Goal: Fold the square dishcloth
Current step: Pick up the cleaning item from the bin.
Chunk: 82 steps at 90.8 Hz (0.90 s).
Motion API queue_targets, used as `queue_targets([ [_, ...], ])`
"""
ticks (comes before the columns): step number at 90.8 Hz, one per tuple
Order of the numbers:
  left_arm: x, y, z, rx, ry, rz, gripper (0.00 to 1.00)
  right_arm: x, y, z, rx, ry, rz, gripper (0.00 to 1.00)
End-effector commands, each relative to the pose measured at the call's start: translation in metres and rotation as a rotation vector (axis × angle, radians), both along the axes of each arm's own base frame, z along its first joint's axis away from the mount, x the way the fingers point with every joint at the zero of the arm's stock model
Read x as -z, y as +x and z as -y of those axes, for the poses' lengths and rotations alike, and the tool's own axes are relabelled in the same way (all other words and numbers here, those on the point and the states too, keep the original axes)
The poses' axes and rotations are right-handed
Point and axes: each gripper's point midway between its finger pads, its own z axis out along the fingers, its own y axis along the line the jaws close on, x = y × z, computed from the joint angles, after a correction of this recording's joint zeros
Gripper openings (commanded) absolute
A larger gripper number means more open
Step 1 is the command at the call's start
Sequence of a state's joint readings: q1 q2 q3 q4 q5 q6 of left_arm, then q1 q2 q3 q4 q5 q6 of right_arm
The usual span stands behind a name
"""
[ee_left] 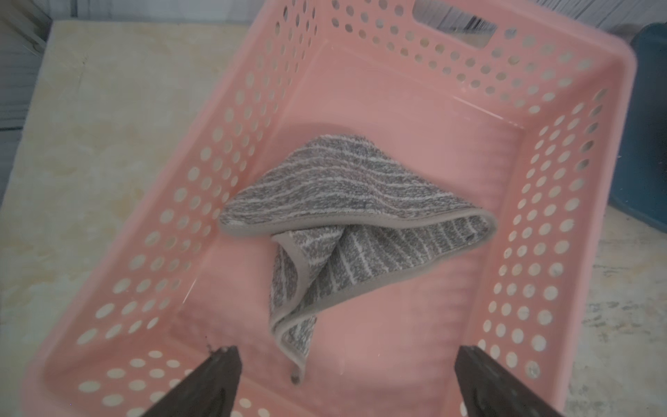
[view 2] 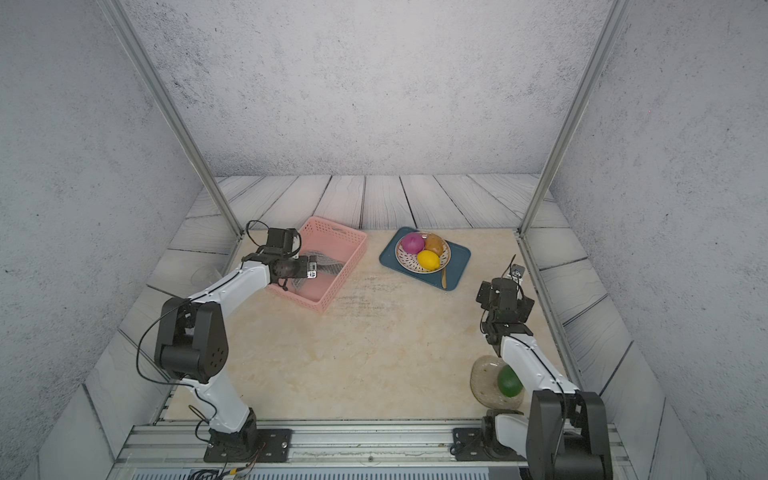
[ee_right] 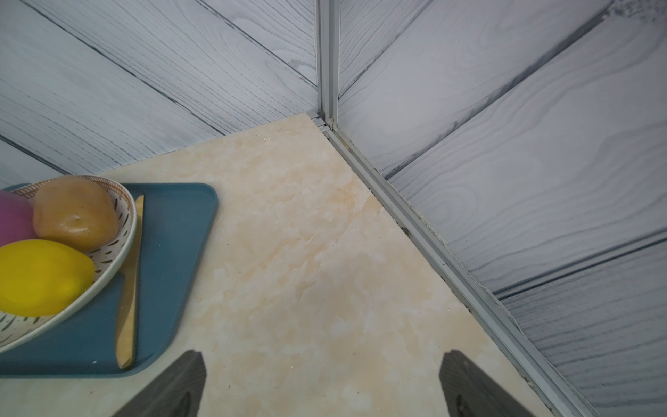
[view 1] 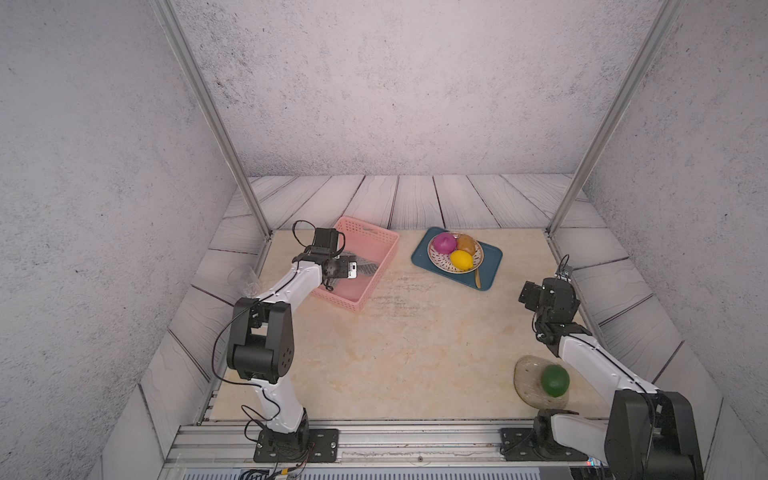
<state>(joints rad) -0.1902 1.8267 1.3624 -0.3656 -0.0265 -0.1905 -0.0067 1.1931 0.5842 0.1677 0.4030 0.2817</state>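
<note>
The square dishcloth (ee_left: 346, 216) lies crumpled and doubled over itself on the floor of the pink basket (ee_left: 541, 202). The left gripper (ee_left: 346, 353) hovers above it, jaws spread and empty. It should probably drop onto the raised trimmed edge, pinch there, and lift clear of the walls. The right gripper (ee_right: 323, 355), also spread and empty, hangs near the blue tray (ee_right: 173, 252).

Top views overlook the whole table (view 1: 395, 353); wrist cameras look down closely.

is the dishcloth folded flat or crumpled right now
Crumpled: the square dishcloth lies bunched on the pink basket floor, one flap curled over and a corner trailing loose.
</note>
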Motion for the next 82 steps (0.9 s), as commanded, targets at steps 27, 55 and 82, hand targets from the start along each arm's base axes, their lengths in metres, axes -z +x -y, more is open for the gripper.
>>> queue_targets([
  [27, 0.045, 0.013, -0.013, -0.062, 0.088, -0.153, 0.99, 0.005, -0.001, 0.0, 0.011, 0.01, -0.025, 0.99],
  [55, 0.048, 0.034, -0.009, -0.058, 0.058, -0.164, 0.28, 0.008, 0.0, -0.001, 0.003, 0.011, -0.032, 0.99],
  [82, -0.009, 0.039, -0.003, -0.029, 0.006, -0.038, 0.0, 0.008, 0.0, -0.002, 0.0, 0.014, -0.029, 0.99],
])
